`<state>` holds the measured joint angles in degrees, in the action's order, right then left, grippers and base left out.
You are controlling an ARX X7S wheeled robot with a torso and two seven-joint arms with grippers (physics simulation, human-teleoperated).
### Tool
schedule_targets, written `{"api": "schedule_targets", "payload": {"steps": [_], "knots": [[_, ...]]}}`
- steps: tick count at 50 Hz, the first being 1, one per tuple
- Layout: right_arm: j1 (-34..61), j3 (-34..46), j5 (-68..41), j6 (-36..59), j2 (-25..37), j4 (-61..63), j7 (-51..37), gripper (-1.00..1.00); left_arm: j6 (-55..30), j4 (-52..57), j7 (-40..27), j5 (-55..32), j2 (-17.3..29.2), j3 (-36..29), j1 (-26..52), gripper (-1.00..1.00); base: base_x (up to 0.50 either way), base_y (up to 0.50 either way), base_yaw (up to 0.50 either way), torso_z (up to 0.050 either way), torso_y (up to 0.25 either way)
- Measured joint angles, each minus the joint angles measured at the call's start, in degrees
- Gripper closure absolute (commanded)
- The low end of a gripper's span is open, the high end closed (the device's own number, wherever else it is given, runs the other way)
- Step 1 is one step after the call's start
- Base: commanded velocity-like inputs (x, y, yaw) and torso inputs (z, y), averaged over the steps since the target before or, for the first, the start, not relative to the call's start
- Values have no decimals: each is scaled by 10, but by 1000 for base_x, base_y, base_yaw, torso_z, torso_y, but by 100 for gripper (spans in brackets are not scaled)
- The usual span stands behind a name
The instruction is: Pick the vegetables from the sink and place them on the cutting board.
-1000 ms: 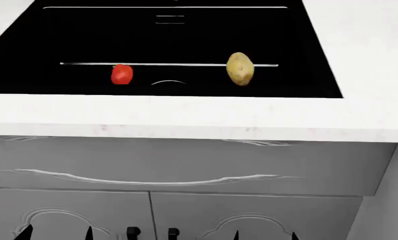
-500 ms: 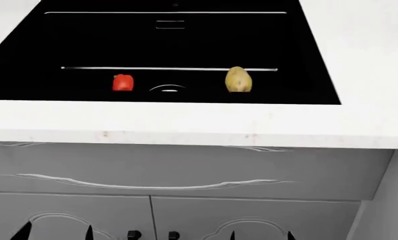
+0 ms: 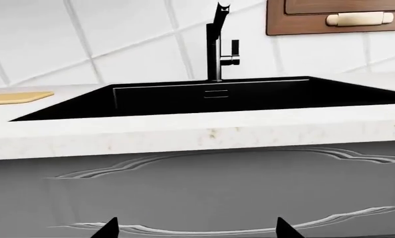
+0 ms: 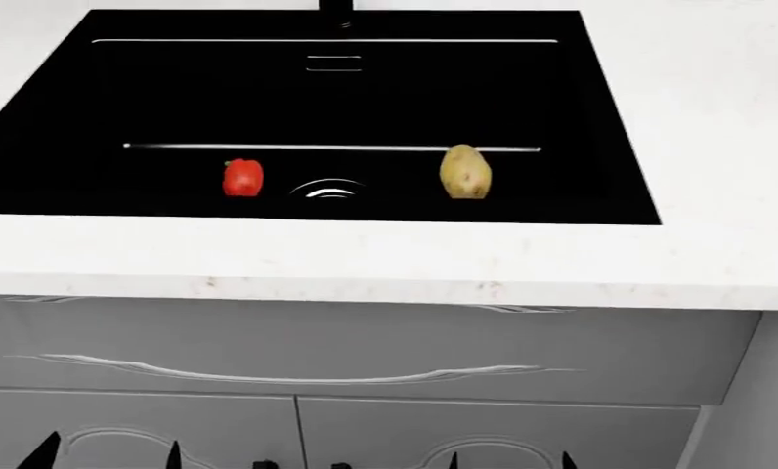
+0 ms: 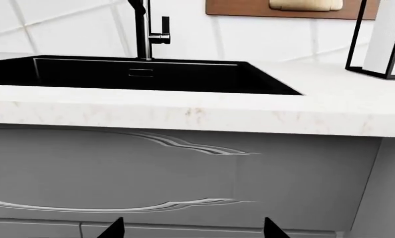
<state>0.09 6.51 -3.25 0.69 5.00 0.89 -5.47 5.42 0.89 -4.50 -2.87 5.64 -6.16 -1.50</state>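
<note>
A small red bell pepper (image 4: pixel 241 178) and a larger tan potato (image 4: pixel 465 172) lie on the floor of the black sink (image 4: pixel 64 107), either side of the drain (image 4: pixel 326 189). The pale tan cutting board (image 3: pixel 15 97) lies on the counter beside the sink, seen in the left wrist view only. My left gripper (image 4: pixel 107 457) and right gripper (image 4: pixel 509 460) hang low in front of the cabinet doors, well below the counter, both open and empty. In the wrist views only the fingertips (image 3: pixel 107 229) show, wide apart; the right fingertips (image 5: pixel 114 228) too.
A black faucet (image 3: pixel 217 44) stands behind the sink. The white counter edge (image 4: pixel 363 264) overhangs grey drawers (image 4: pixel 298 342). A dark brown board (image 5: pixel 290 7) hangs on the tiled wall. A black wire frame (image 5: pixel 376 39) stands on the counter right of the sink.
The head view has shifted: the sink and counter sit lower in the frame and more of the basin shows. The potato has settled from tilted against the wall to lying lower on the basin floor.
</note>
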Motion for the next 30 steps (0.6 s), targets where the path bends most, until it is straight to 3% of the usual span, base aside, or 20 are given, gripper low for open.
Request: {"api": "schedule_targets", "payload": {"steps": [12,25,30], "knots": [[1,9,-4,1,8,2,-11,-100,2,-1,-8,1,8,-13,2,-100,0,0,0,50,0],[1,17,-10,4,15,6,-22,-100,-7,3,-21,-17,12,-11,5,-100,0,0,0,1,0],[8,13,-25,51,18,43,-32,-100,-63,50,-31,-34,16,-7,9,-100,0,0,0,0,0]]}}
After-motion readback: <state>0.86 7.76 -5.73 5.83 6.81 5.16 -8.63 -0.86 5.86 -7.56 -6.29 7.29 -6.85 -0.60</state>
